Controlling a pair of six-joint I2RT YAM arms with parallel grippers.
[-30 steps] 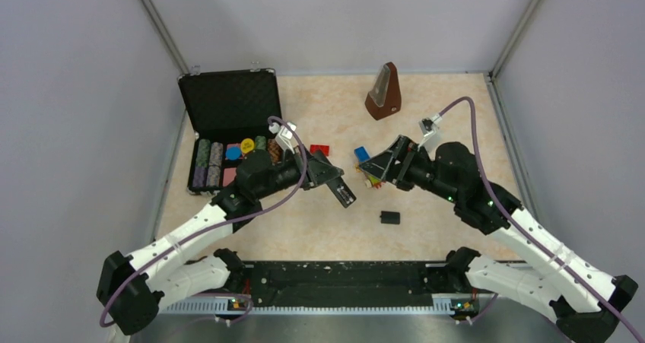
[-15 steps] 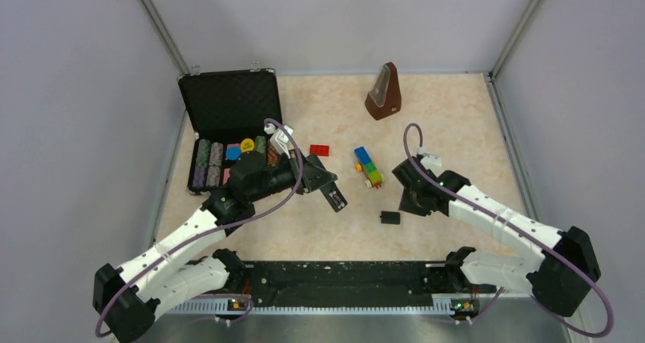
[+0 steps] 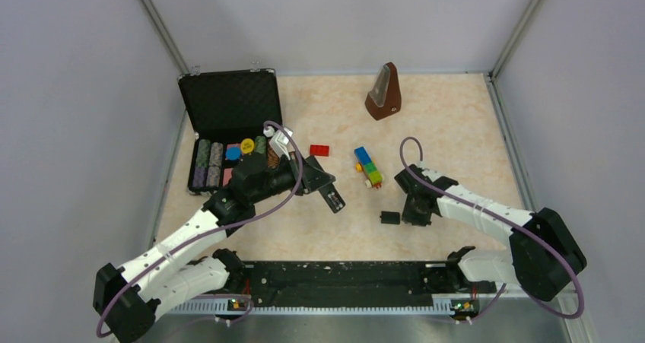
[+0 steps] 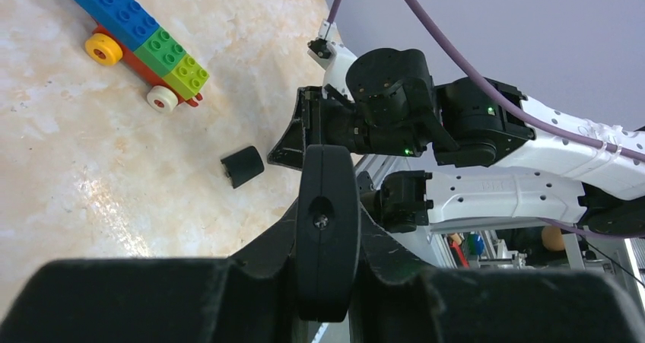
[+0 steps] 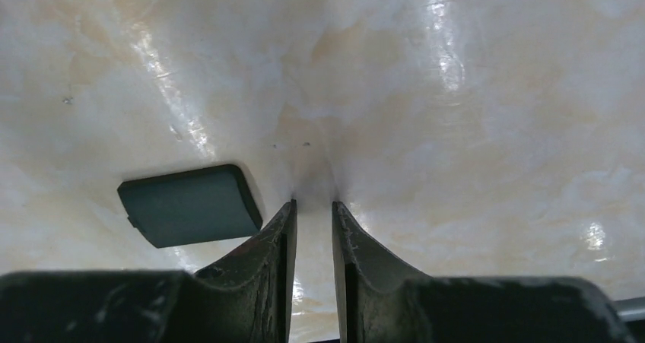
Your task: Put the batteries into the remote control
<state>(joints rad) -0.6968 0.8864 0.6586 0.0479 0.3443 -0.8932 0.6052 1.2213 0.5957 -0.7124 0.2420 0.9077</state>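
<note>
The remote control point(image 3: 333, 198) is a slim black bar, and my left gripper point(image 3: 322, 186) is shut on it above the table's middle. The left wrist view looks along the bar's end point(image 4: 327, 206), clamped between both fingers point(image 4: 258, 248). My right gripper point(image 3: 417, 214) points straight down, its tips at the table just right of a small black cover piece point(image 3: 390, 217). In the right wrist view its jaws point(image 5: 313, 203) stand a narrow gap apart with only bare table between them, and the cover point(image 5: 190, 204) lies to their left. The batteries show in the remote's open slot.
A colourful toy-brick train point(image 3: 368, 166) sits behind the cover piece, with a red brick point(image 3: 319, 150) left of it. An open black case point(image 3: 228, 103) holding chips stands at the back left. A brown metronome point(image 3: 383, 92) stands at the back.
My right arm swung from beside the toy train down to the table by the cover piece, and its jaws narrowed. My left gripper drew the remote slightly back and left.
</note>
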